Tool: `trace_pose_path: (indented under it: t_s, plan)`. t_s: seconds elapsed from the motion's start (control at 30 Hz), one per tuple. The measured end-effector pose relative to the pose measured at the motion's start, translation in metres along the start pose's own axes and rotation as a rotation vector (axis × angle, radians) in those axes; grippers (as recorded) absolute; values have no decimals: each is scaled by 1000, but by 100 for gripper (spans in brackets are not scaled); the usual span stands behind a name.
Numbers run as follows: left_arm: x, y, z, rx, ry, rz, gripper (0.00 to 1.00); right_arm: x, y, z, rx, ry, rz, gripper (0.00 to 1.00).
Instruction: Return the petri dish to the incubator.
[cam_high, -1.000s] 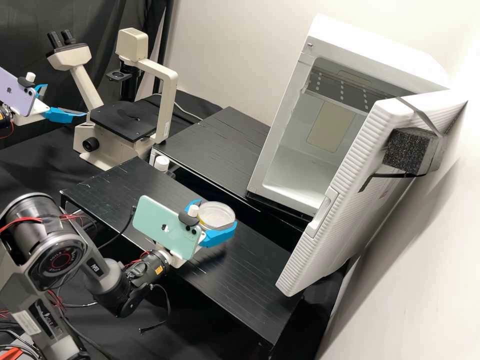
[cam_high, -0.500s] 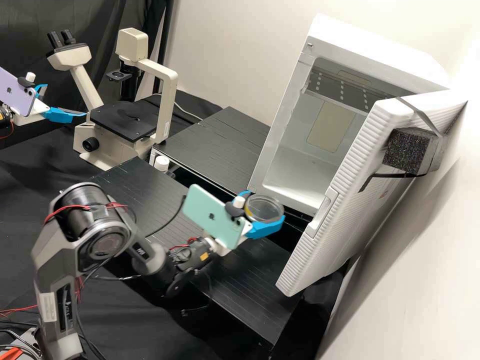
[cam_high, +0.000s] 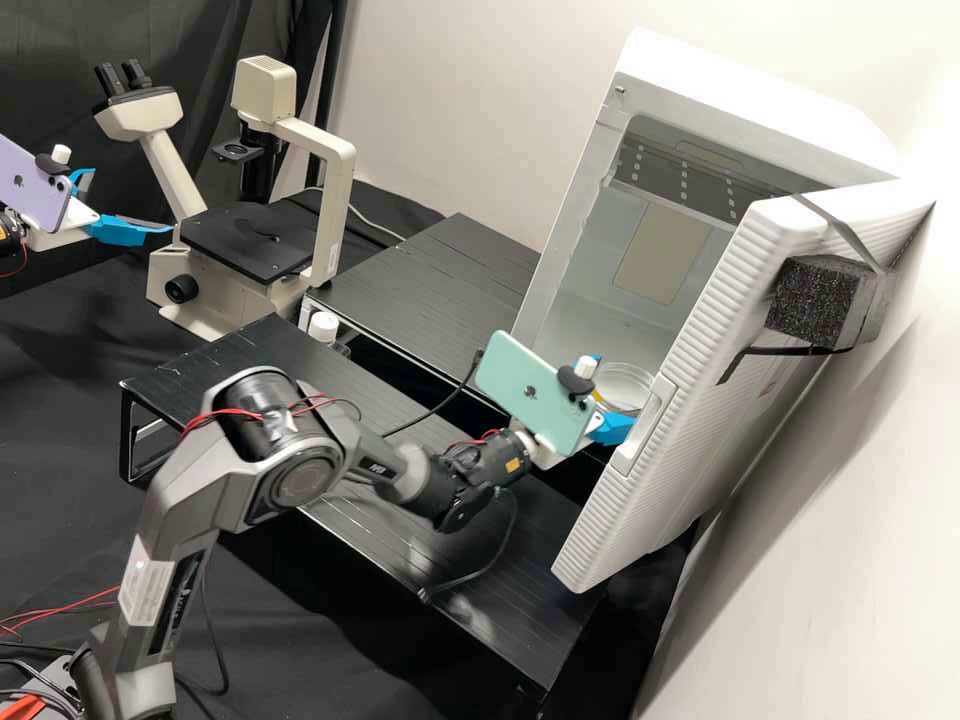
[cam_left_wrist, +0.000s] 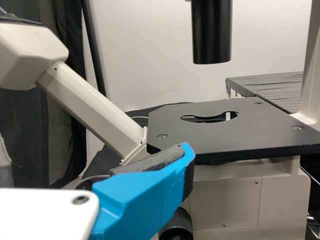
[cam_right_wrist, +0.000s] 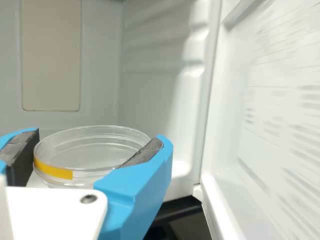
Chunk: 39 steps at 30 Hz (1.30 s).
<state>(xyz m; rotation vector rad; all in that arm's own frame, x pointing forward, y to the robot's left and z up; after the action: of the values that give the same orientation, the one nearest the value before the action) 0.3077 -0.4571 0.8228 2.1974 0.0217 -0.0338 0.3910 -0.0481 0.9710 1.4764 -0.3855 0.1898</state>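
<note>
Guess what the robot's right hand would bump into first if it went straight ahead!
Probably the pale back wall inside the big white incubator, beyond the clear round dish that the right hand holds. How far off, I can't tell.

Bright light bathes my white, box-shaped incubator (cam_high: 740, 100) and pales the smooth cream wall (cam_high: 850, 600) beside it, shadowed behind the ribbed white door (cam_high: 690, 410). Glare streaks the black slatted table (cam_high: 530, 580) in front; inside the incubator, shadow darkens part of one side wall (cam_right_wrist: 155, 60).
</note>
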Motion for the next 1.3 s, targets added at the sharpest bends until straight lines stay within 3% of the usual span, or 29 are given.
trace_pose_path:
  t_s: [0.6, 1.1, 1.3]
  plan:
    - [0, 0, 0, 0, 0, 0, 100, 93, -23, -11, 13, -40, -88, 0]
    - [0, 0, 0, 0, 0, 0, 100, 120, -39, -9, 34, -41, -93, 0]
    - [0, 0, 0, 0, 0, 0, 100, 121, -42, -9, 68, -49, -103, 0]
